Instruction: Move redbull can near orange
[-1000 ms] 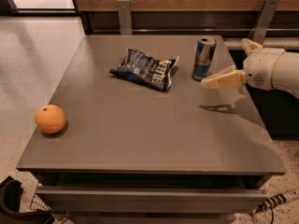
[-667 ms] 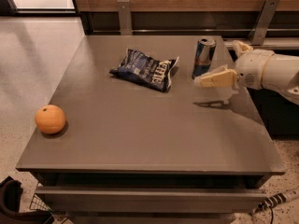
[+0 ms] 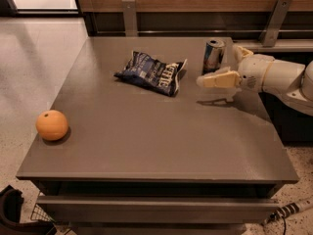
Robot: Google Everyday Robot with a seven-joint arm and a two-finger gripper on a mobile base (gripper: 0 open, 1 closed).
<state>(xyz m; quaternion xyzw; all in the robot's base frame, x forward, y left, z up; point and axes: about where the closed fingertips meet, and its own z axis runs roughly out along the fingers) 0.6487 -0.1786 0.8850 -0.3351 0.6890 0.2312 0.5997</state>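
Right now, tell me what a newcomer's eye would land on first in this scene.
The orange stands out, alone near the front left edge of the table. Far across, at the back right, the redbull can stands upright with the white gripper right beside it, jaws open and not closed on the can. A dark blue chip bag lies just left of the can.

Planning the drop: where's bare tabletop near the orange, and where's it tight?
Free: the whole front of the table, from the orange at the left edge to the right edge. Crowded: back right, where the open claw is by the can, bag just left of it.
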